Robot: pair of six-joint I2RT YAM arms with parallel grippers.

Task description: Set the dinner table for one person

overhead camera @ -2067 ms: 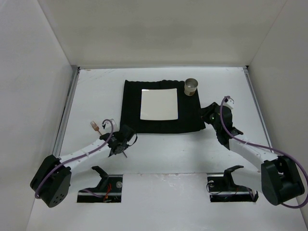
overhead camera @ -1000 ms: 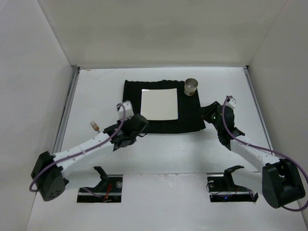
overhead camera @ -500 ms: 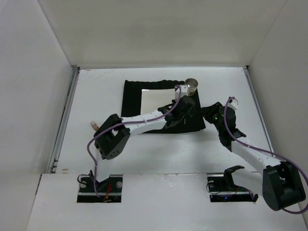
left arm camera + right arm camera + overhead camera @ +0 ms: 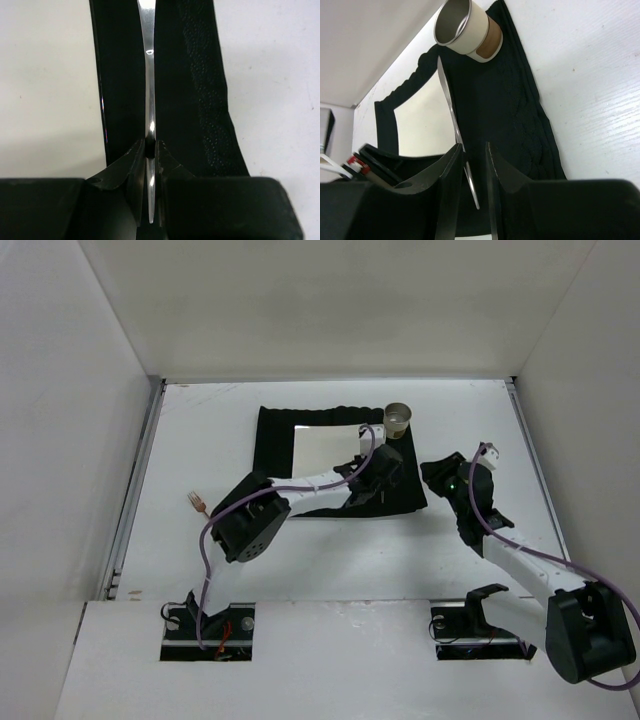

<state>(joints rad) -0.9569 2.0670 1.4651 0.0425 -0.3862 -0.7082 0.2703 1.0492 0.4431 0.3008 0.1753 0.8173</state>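
A: A white table [image 4: 190,440] with thin metal rails along its sides fills the view, boxed in by plain white walls. Toward the far middle lies a black ribbed mat [image 4: 275,455]. A square white plate [image 4: 325,450] sits on it, and a cup [image 4: 398,420] stands at its far right corner.

B: Where are the hands over that table?

A: Both are above its right half. The left hand [image 4: 150,150] reaches across to the strip of mat between the plate and the mat's right edge. Its fingers are pinched tight on a slim silver utensil [image 4: 149,75], which points away along that strip. Whether the utensil touches the mat cannot be told.

B: And the right hand?

A: The right hand [image 4: 473,146] sits just beside the mat's right edge, facing the left hand. Its fingers stand slightly apart and grip nothing; the utensil shows through the gap.

B: Anything else?

A: A small brownish object [image 4: 197,504] lies on the bare table, left of the mat's near corner.
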